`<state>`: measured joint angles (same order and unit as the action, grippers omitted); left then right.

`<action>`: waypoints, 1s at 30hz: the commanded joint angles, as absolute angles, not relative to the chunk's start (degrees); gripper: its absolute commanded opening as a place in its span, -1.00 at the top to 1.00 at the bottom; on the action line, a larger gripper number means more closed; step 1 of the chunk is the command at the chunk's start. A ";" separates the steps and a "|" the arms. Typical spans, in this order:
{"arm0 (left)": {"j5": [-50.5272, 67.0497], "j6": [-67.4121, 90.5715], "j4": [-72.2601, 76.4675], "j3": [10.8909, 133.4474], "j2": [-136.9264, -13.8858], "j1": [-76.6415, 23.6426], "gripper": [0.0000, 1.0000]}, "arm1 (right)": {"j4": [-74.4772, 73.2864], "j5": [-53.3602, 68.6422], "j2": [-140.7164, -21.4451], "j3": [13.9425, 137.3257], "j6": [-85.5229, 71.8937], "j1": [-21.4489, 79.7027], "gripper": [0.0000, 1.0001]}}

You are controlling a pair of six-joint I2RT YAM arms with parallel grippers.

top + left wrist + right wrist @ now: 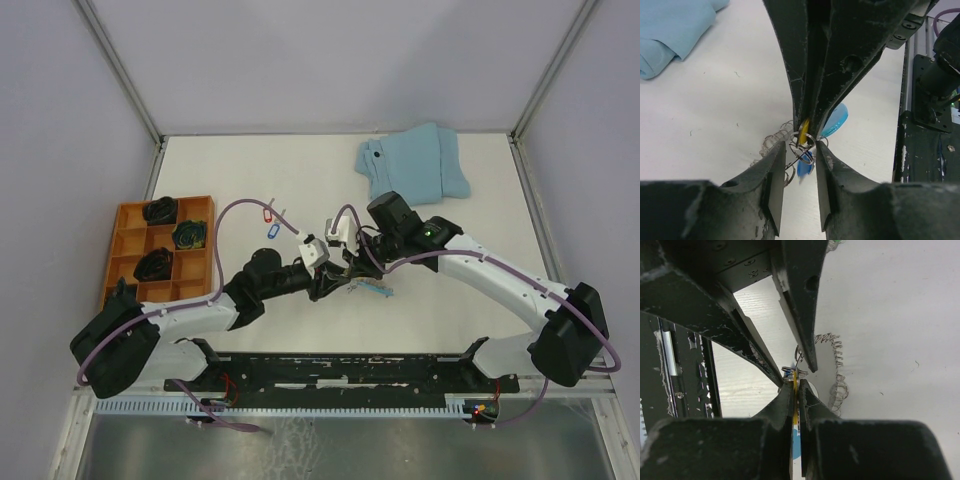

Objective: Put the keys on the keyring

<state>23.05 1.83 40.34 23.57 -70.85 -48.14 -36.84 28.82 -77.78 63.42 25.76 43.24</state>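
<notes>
One key (803,133) inside right hand (797,388)

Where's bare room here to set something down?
Bare: the far strip between orange compartmented tray and folded light-blue cloth, and the right edge nearer than that cloth. Crowded: mid-table, where left gripper and right gripper meet over the grey beaded-wire keyring.

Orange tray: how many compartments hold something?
3 dark bundles in the orange tray: far bundle at the back, right bundle just nearer, near bundle in the middle column. The left arm may hide more.
</notes>
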 commanded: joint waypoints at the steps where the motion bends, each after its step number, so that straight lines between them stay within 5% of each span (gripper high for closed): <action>1: 22.77 1.84 41.39 25.92 -71.51 -48.51 0.39 | -34.78 28.47 -77.18 66.33 25.30 43.60 0.99; 8: 22.42 0.26 39.98 24.64 -70.69 -48.49 0.94 | -37.89 24.92 -76.11 66.50 27.28 42.72 0.99; 30: 30.79 1.49 48.15 22.98 -64.68 -48.73 0.95 | -42.24 26.66 -80.09 65.08 31.05 38.28 0.99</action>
